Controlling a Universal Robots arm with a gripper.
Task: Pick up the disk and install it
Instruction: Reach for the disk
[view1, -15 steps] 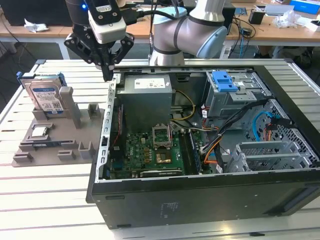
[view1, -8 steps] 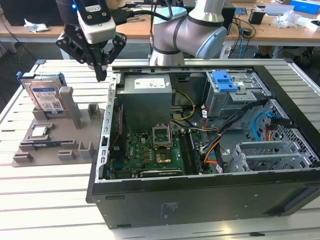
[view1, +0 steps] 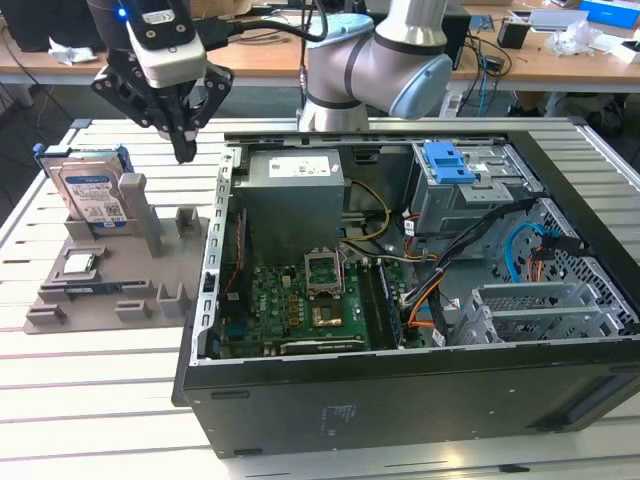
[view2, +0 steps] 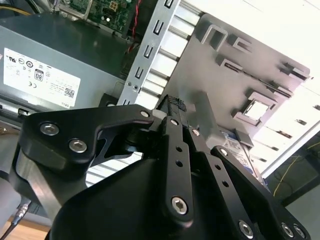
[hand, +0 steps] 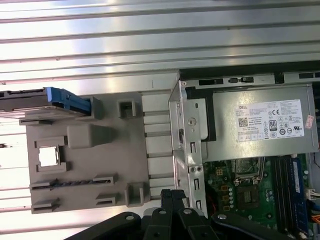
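Observation:
The disk (view1: 93, 193) stands upright at the back of a grey holder plate (view1: 105, 300) on the exterior view's left. It is silver with a white-and-blue label and a blue carrier frame. In the first wrist view the disk (hand: 47, 101) shows edge-on, and in the second wrist view the disk (view2: 241, 151) is partly hidden behind the fingers. My gripper (view1: 185, 150) hangs above the table between the holder plate and the computer case, to the right of the disk and apart from it. Its fingers are shut together with nothing between them, as the gripper (hand: 172, 196) also shows from the wrist.
An open computer case (view1: 400, 400) lies beside the holder, with a power supply (view1: 293, 185), a motherboard (view1: 300, 300) and a grey drive cage (view1: 480, 195) topped by a blue latch (view1: 447, 162). A small square CPU chip (view1: 80, 263) rests on the holder plate. Under everything lies a slatted metal table (view1: 100, 400).

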